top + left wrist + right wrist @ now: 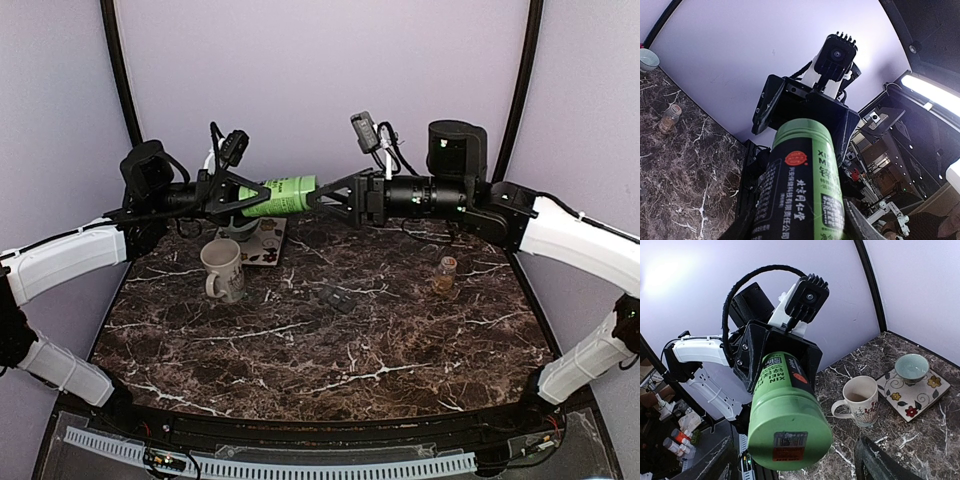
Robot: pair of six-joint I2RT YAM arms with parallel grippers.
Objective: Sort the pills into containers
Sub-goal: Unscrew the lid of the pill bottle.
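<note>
The left gripper (262, 196) is clamped across the green bottle (285, 195) and holds it lying level in the air above the far side of the marble table (330, 370). In the left wrist view its two fingers press on either side of the bottle's black label, so the pincer stands about half closed around the body. The bottle's flat lid, which carries a small sticker, points toward the right gripper (325, 198), and the two arms meet nose to nose. The right pincer stands wide. In its own wrist view the dark fingers (875, 460) sit apart on either side of the lid, with a gap showing between each finger and the green plastic, so it grips nothing and no contact can be seen. Below the bottle, on the table's far left part, a white mug (222, 268) stands upright beside a patterned tile (268, 246), and a pale teal bowl (911, 366) rests on that tile. The containers (340, 297), a low dark grey strip, lie flat near the middle of the table, well apart from both grippers and hard to make out against the dark stone. The pills (445, 280) show only as a tan mass inside a little jar (446, 268) that stands upright on the right side of the table, under the right arm. Single pieces are too small to tell.
</note>
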